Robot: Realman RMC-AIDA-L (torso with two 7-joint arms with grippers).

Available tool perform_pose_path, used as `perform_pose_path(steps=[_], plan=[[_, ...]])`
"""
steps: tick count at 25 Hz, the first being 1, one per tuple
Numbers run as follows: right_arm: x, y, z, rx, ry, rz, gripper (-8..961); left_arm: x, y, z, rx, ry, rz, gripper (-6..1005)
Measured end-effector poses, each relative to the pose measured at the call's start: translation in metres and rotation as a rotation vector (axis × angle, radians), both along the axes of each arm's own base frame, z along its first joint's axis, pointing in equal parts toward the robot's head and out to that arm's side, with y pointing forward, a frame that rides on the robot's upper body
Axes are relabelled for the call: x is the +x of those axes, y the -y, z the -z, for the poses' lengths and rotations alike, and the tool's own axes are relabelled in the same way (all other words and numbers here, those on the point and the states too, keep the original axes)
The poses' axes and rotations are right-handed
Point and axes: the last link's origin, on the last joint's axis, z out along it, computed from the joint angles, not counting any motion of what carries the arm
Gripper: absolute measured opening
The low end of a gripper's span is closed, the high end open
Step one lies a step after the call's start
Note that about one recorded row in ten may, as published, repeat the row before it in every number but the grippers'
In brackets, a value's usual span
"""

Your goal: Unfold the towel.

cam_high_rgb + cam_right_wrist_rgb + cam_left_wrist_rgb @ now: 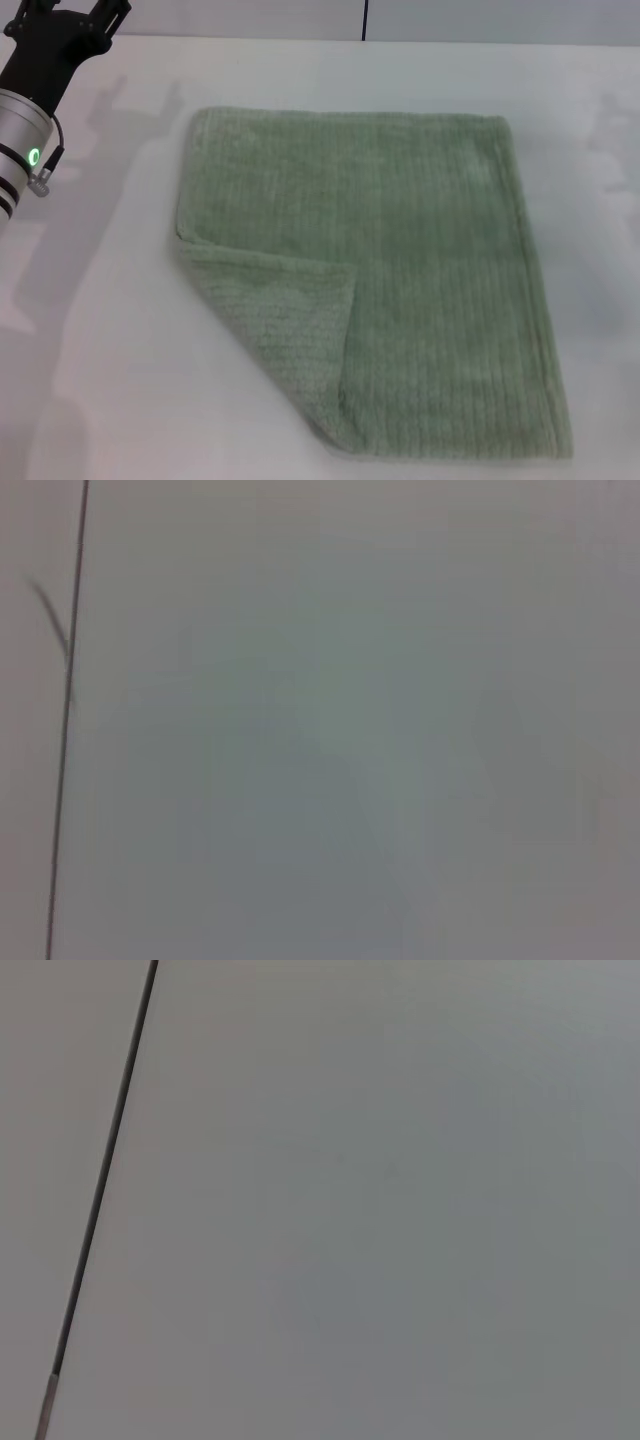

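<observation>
Pale sage-green ribbed terry towel point(400, 260) lies flat on the white desk point(110, 330), roughly mid-desk and running toward the near edge. It is mostly spread out; the one fault is its near-left corner, folded over onto the cloth as a triangular flap point(285, 320), underside showing. My read on handling: soft, limp, light, no stiffness, so it will drape and drag rather than slide as a sheet, and the terry pile should give decent friction against the pads. It is not fragile. Best hold, I'd say, is the flap's free tip or hemmed edge near the fold's inner end, pinching one layer only, then pull out toward the near-left corner of the desk; grabbing deep risks taking the layer beneath too. Left tool point(70, 20) sits high at the far-left corner of the desk, well apart from the towel, holding nothing I can see; fingers are cut by the frame edge, but it is open. Right tool is not in the head view. Both wrist views show only a plain grey surface with a thin dark line. The desk is matte white, and a pale wall runs behind its far edge.
</observation>
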Motion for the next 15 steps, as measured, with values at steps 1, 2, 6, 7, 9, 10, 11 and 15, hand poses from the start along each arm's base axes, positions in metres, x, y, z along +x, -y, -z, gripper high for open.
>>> perform_pose_path(steps=[1, 2, 6, 7, 9, 10, 11, 15], plan=[[-0.002, -0.003, 0.001, -0.011, 0.005, 0.007, 60, 0.0, 0.0, 0.0, 0.0, 0.0, 0.0, 809], [-0.005, -0.007, 0.002, -0.031, 0.014, 0.024, 17, 0.0, 0.0, 0.0, 0.001, 0.0, 0.0, 809], [-0.016, -0.018, 0.006, -0.086, 0.045, 0.068, 7, 0.0, 0.0, -0.002, 0.003, -0.003, 0.001, 809], [-0.021, -0.019, 0.007, -0.094, 0.052, 0.064, 5, 0.0, -0.001, -0.002, 0.004, -0.003, 0.001, 809], [-0.027, -0.021, 0.008, -0.115, 0.064, 0.075, -1, 0.0, -0.001, -0.002, 0.005, -0.005, 0.003, 808], [-0.032, -0.023, 0.009, -0.128, 0.072, 0.086, -3, 0.0, -0.001, -0.003, 0.006, -0.005, 0.003, 808], [-0.036, -0.024, 0.009, -0.136, 0.078, 0.09, -3, 0.0, -0.001, -0.003, 0.007, -0.005, 0.004, 808], [-0.054, -0.029, 0.009, -0.183, 0.107, 0.143, -1, 0.002, -0.002, -0.005, 0.013, -0.008, 0.01, 808]])
